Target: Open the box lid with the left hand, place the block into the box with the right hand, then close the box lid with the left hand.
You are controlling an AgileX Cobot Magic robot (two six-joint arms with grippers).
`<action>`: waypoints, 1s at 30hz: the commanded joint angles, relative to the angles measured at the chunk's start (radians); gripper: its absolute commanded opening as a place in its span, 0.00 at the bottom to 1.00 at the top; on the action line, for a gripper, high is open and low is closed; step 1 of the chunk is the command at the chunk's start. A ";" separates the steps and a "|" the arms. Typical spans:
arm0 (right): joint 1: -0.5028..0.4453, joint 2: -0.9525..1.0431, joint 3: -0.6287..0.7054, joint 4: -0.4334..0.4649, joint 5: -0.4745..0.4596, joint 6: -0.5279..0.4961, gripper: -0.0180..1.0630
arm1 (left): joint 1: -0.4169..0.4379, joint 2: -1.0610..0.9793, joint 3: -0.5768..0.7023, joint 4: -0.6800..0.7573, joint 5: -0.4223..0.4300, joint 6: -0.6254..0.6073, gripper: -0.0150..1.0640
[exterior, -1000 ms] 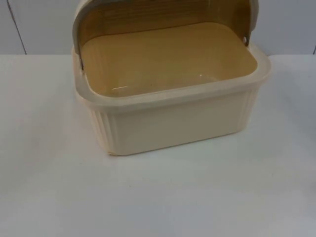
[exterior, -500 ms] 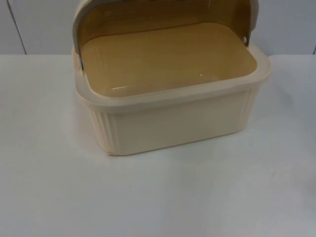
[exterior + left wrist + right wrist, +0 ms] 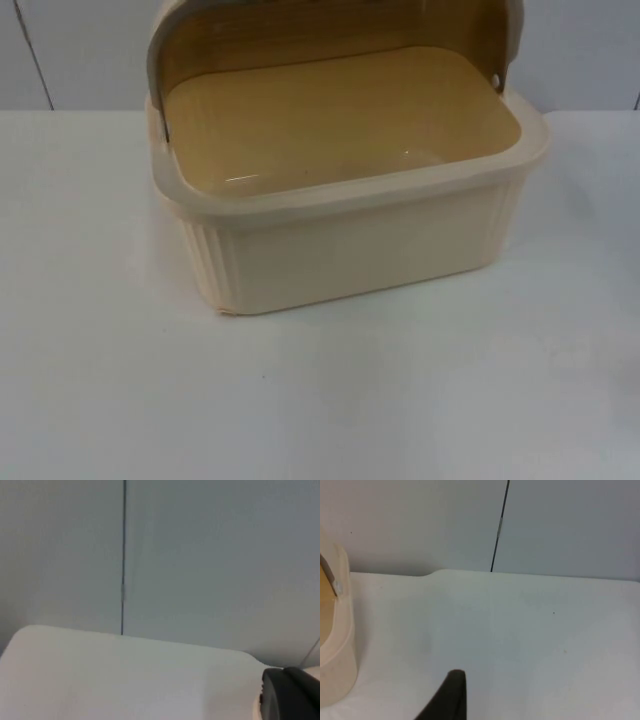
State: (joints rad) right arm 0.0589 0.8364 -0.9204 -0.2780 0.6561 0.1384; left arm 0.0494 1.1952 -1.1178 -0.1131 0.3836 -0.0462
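Observation:
A cream ribbed box (image 3: 350,240) stands at the back middle of the white table (image 3: 320,400). Its solid cream lid (image 3: 330,30), edged in grey, is swung up and back, so the box is open. Inside I see a bare tan floor (image 3: 340,115). A rounded corner of the same box (image 3: 337,630) appears in the right wrist view, with the right gripper (image 3: 449,697) low over the table a little way beside it. The left gripper (image 3: 292,692) hangs over the table well in front of the grey wall.
The grey partition wall (image 3: 60,50) runs right behind the box, with a dark vertical seam (image 3: 499,527). White table top spreads in front of the box and on both sides of it.

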 commanded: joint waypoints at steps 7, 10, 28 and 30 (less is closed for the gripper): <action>-0.004 -0.003 0.004 0.003 -0.007 0.007 0.99 | -0.033 -0.008 -0.007 0.061 0.029 0.035 0.01; -0.004 -0.003 0.004 0.003 -0.007 0.007 0.99 | -0.033 -0.008 -0.007 0.064 0.019 0.035 0.02; -0.004 -0.003 0.004 0.003 0.008 0.007 0.99 | -0.033 -0.127 -0.007 -0.003 0.093 0.055 0.95; -0.004 -0.003 0.004 0.003 0.012 0.007 0.99 | -0.033 -0.173 -0.007 -0.003 0.139 0.057 0.95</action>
State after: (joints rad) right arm 0.0589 0.8364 -0.9204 -0.2780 0.6644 0.1384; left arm 0.0232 1.0535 -1.1178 -0.1005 0.4976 0.0150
